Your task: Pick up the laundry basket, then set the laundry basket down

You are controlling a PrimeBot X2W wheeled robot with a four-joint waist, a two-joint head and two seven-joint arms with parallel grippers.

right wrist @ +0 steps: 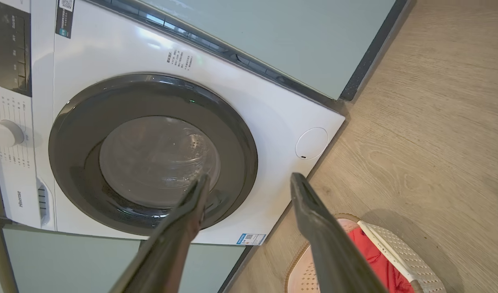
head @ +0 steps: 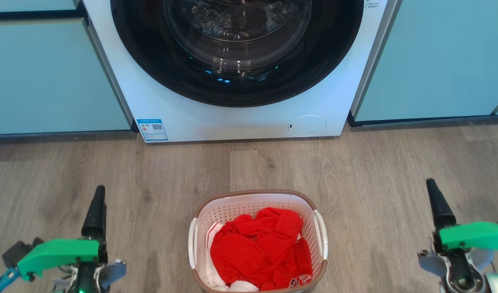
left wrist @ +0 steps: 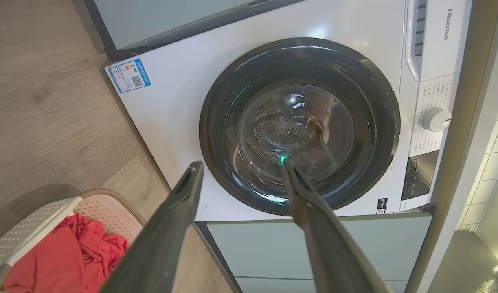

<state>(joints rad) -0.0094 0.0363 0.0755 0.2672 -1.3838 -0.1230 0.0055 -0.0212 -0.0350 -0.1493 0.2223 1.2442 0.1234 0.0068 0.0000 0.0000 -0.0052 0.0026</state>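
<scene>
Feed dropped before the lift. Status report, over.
Left gripper open, empty. Right gripper open, empty. Laundry basket on floor between them, red clothes inside, untouched. Nothing blocking its handles.

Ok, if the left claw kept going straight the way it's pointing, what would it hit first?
Most likely the washer's glass door: the left wrist view has the open left claw aimed at it, nothing between, though depth is unclear. The laundry basket sits off to the side.

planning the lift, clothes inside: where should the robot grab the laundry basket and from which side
Take the laundry basket by its two side handles: left end effector onto the left handle, right end effector onto the right handle, each coming in from the outside. The handles stand proud of the walls, and the open end effectors flank it.
</scene>
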